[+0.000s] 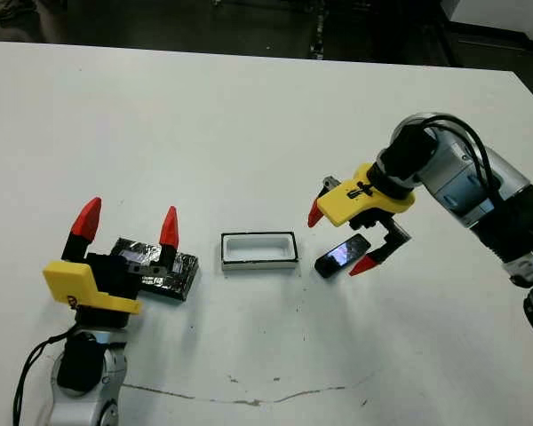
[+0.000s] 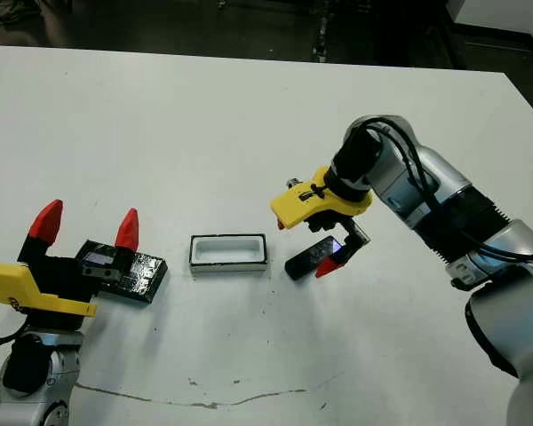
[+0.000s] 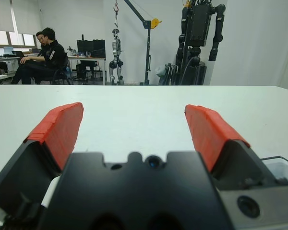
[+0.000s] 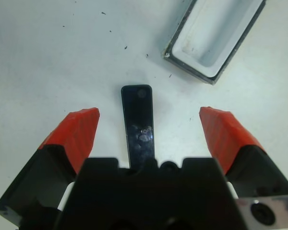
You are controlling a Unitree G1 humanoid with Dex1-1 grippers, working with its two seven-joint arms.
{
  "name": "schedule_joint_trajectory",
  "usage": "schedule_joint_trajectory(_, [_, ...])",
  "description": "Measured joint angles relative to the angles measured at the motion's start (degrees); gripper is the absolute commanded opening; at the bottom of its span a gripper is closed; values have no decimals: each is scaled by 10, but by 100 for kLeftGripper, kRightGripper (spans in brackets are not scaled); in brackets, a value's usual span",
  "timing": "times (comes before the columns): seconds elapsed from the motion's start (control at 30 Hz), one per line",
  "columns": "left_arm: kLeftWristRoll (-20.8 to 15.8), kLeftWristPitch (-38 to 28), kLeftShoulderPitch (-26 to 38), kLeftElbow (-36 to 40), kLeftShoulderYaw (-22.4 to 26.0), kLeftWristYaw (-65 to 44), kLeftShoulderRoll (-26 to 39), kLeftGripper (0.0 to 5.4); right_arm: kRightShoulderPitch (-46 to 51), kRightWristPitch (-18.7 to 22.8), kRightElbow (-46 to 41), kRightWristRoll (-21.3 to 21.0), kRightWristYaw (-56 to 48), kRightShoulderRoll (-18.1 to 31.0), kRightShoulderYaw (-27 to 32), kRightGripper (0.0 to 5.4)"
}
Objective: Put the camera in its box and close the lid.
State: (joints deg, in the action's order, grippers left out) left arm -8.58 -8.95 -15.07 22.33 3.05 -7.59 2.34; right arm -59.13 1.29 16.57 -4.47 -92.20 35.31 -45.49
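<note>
A: Camera (image 1: pixel 342 256)?
B: On the desk (image 1: pixel 249 133), just right of the box (image 1: pixel 259 250); right claw (image 1: pixel 344 240) wide, straddling it.
A: Lid (image 1: pixel 160 270)?
B: Left of the box, beneath the wide left claw (image 1: pixel 128 222).

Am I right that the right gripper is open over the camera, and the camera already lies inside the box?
Not quite. The right gripper is open over the camera, but the camera lies on the table beside the box, which is empty. The left eye view shows it.
</note>
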Motion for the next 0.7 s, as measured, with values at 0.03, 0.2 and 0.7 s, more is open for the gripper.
schedule_joint_trajectory(0.03, [0,0,0,0,0,0,0,539,3,0,0,0,0,0,0,540])
schedule_joint_trajectory(0.2, [-2,0,0,0,0,-2,0,540,14,0,0,-1,0,-1,0,536])
schedule_joint_trajectory(0.7, [-2,0,-6,3,-2,-2,0,540,34,-8,2,-33,0,-18,5,506])
